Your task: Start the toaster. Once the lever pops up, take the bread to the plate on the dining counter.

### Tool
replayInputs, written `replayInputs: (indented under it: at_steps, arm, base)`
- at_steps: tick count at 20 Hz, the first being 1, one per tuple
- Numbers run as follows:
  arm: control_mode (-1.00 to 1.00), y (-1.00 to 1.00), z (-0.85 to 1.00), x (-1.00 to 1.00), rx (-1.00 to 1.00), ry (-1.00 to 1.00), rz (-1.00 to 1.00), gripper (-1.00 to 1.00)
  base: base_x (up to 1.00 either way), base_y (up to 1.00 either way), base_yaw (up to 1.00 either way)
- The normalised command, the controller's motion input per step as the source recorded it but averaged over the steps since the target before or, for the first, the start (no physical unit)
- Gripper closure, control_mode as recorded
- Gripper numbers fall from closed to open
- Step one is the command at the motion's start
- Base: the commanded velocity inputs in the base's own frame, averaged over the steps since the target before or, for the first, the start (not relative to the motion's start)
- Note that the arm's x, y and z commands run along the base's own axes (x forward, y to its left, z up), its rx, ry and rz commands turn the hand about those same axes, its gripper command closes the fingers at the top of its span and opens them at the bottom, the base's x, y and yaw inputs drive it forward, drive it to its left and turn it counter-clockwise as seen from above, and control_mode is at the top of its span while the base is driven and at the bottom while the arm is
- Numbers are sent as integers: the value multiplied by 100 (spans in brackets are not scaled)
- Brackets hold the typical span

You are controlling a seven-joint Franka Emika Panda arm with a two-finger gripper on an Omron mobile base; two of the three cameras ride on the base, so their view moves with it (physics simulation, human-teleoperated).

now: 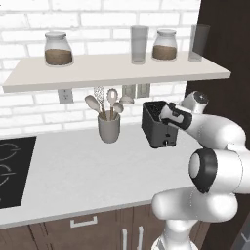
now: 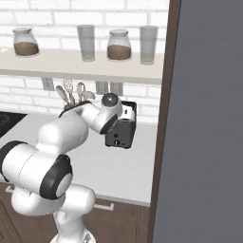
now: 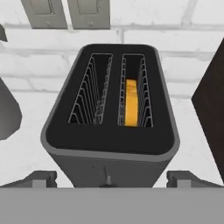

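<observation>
Wall: white brick [image 1: 29, 105], with pale outlet plates [image 1: 65, 95] under the shelf.
Shelf: pale board [image 1: 112, 71] carrying two lidded jars of brown grains [image 1: 58, 49] and two clear glasses [image 1: 139, 45].
Counter: pale grey speckled top [image 1: 83, 171], black hob [image 1: 12, 168] at its left end.
Cabinets: dark brown fronts [image 1: 97, 229] with pale handles.
Right side: tall dark brown panel [image 1: 229, 53].
Utensil cup: grey [image 1: 109, 128], holding spoons and a whisk.

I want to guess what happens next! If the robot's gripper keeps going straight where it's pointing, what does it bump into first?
Most likely the toaster. The open gripper points right at it, with nothing in between. It would probably hit the front top edge, though depth is hard to judge.
</observation>
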Motion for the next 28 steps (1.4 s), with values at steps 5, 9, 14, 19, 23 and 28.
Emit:
replayInputs:
  at_steps: [5,9,14,19,23,28]
  arm:
    - [-100,-16,-2,6,0,-9,0,-100]
    - [-100,-16,3,37,2,0,0,-100]
    - [-100,-29,12,31,5,0,0,-100]
    - [-100,-20,16,27,4,0,0,-100]
    - [-100,-2,0,29,0,0,0,-100]
    - [-100,0,-4,22,0,0,0,-100]
  base:
    - [0,0,0]
    - [0,0,0]
    - [0,0,0]
    - [0,0,0]
    - [0,0,0]
    - [0,0,0]
